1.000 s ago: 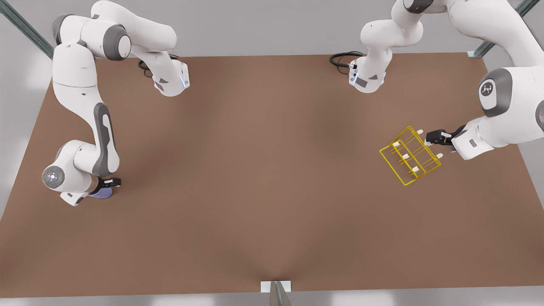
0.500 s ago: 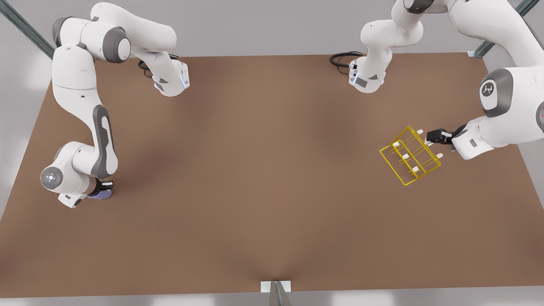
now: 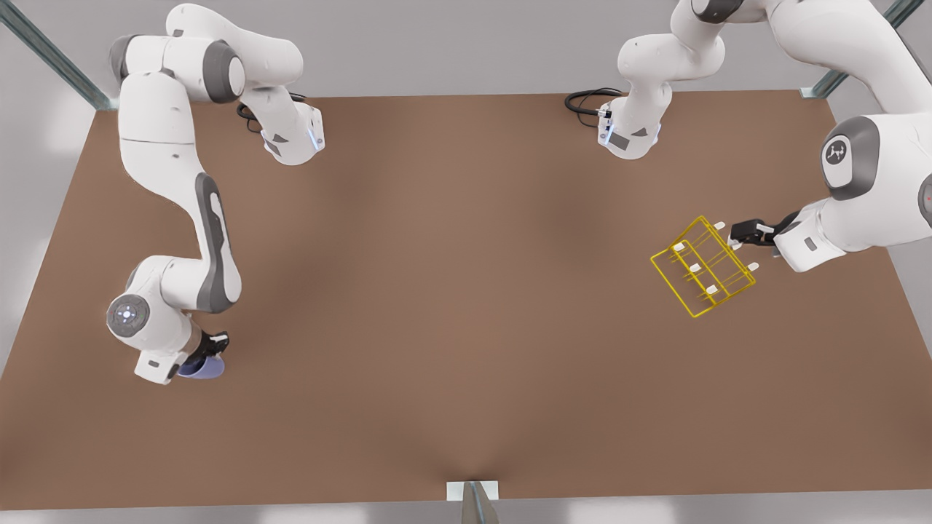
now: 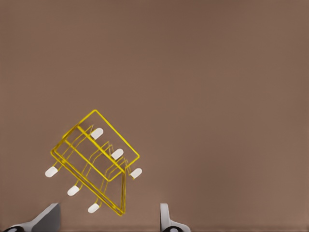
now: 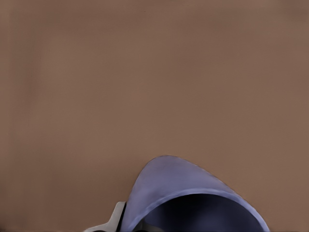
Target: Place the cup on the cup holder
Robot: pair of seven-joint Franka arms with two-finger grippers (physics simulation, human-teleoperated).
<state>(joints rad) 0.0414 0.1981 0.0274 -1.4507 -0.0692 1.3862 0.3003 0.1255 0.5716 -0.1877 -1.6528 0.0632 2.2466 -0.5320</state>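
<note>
Carrying the cup (image 3: 200,368): right gripper (image 3: 211,345) clamped on it
Holder (image 3: 703,266) well apart, unloaded; left gripper (image 3: 737,236) spread beside it

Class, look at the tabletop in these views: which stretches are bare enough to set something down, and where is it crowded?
The broad middle of the table is bare, from the cup in the right gripper across to the cup holder. The near edge is bare too. It is crowded at the holder, where the left gripper hovers open, and around the cup.
</note>
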